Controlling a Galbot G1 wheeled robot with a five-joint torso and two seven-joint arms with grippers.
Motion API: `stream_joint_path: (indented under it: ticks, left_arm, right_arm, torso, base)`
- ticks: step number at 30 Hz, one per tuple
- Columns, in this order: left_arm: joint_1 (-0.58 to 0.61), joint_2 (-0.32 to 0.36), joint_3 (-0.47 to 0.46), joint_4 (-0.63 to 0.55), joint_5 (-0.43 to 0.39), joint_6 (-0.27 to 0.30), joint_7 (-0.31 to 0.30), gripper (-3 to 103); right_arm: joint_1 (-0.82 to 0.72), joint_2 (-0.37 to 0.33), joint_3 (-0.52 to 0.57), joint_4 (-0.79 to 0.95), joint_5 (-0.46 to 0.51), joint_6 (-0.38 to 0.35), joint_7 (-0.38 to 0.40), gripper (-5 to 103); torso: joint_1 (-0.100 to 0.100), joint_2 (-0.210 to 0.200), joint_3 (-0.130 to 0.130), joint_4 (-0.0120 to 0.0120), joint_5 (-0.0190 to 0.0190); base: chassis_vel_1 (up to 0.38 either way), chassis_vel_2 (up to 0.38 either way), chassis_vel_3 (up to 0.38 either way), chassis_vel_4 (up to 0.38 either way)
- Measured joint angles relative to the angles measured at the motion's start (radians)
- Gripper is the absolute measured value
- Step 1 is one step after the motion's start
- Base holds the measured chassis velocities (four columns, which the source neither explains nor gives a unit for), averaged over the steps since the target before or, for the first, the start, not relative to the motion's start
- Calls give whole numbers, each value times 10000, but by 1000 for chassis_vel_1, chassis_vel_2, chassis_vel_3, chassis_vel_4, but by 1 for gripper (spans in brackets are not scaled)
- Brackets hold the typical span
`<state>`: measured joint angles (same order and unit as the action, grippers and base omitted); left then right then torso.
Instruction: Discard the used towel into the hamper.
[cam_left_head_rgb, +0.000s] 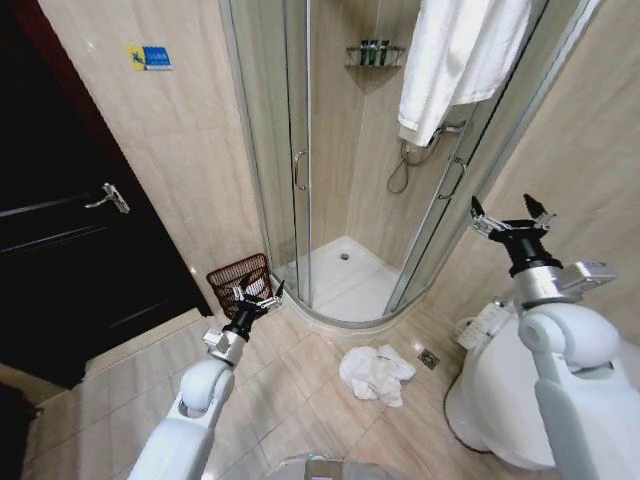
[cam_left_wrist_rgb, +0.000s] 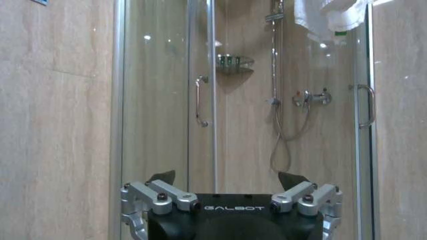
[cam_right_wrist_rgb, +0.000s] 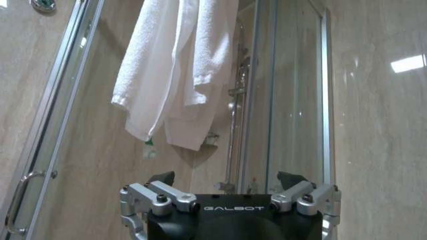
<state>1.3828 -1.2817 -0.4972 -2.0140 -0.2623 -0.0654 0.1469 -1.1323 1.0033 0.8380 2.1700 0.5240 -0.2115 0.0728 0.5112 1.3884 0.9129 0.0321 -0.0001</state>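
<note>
**Two grippers empty, towel on the floor**

Crumpled white towel (cam_left_head_rgb: 377, 373) lies on the tiles, below and between both grippers, well apart from each. Hamper (cam_left_head_rgb: 240, 281) stands just behind the left gripper (cam_left_head_rgb: 258, 297); its contents cannot be made out. Left gripper's fingers are spread, holding nothing. Right gripper (cam_left_head_rgb: 511, 214), raised beside the shower enclosure (cam_left_head_rgb: 300, 130), is likewise spread and empty.

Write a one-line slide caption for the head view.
Both grippers, left and right, open and raised; crumpled white towel on the floor tiles, hamper beside the shower.
</note>
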Motion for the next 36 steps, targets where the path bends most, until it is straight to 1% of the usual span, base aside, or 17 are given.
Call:
stream_joint_path:
  ticks: [8,21,24,28,32,36]
  left_arm:
    - [-54,49,35,39,-125,-2,45,100]
    - [-134,75,67,151,-177,-32,77,100]
    - [-133,229,61,285,-492,-228,92,100]
    - [-148,319,66,425,-586,-287,80,100]
    - [-183,287,105,492,-605,-297,-5,100]
    - [-249,181,123,490,-606,-312,-106,100]
  right_arm:
    - [-207,8,122,32,16,31,35,100]
    - [-520,82,245,118,55,239,46,100]
    - [-348,208,146,141,-54,150,106,100]
    - [-41,436,77,165,-120,17,190,100]
    - [81,698,68,389,-131,9,194,100]
    - [-100,940,77,890,-139,169,81,100]
  torso:
    - [-1,-1,0,0,0]
    - [-1,-3,0,2,1]
    - [4,-5,0,-1,0]
    - [0,-5,-1,0,0]
    - [-4,-4,-2,2,-1]
    - [-4,-4,-2,1,2]
  base:
    - [0,0,0,0]
    - [-77,63,85,-78]
    - [-42,39,26,-15]
    - [0,0,0,0]
    - [0,0,0,0]
    - [0,0,0,0]
